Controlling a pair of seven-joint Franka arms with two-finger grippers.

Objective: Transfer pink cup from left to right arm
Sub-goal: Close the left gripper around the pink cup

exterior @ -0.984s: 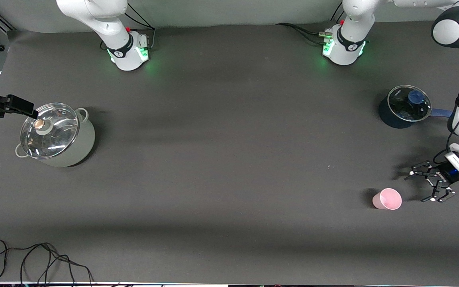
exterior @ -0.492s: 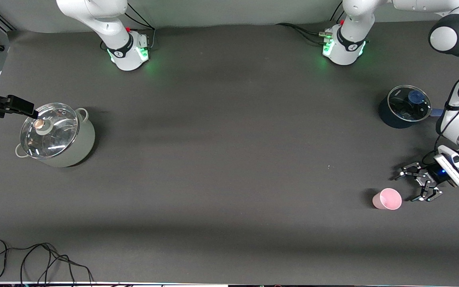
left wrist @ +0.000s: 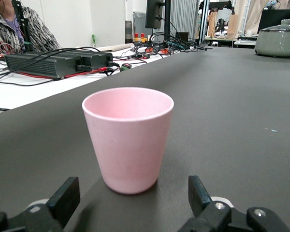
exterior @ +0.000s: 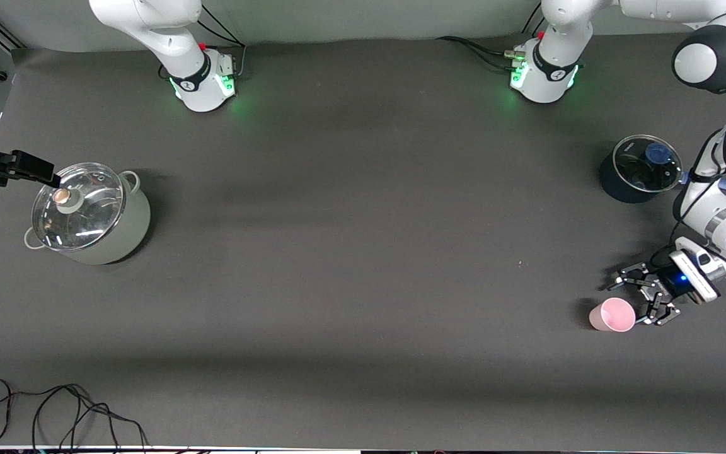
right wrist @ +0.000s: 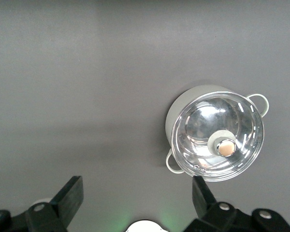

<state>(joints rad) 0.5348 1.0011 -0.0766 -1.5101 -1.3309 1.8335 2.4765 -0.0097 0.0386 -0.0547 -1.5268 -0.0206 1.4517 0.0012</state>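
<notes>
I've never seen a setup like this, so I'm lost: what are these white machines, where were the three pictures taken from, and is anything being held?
Two white robot arms stand at a dark table. One picture looks down from a high camera facing them; the other two come from cameras on the arms' wrists. The left gripper, fingers open, is low beside the pink cup, which stands upright on the table; its wrist camera sees the cup between the fingertips, not yet gripped. The right gripper, also open, waits above a pale lidded pot. A dark blue saucepan sits toward the left arm's end. Nothing is held.
</notes>
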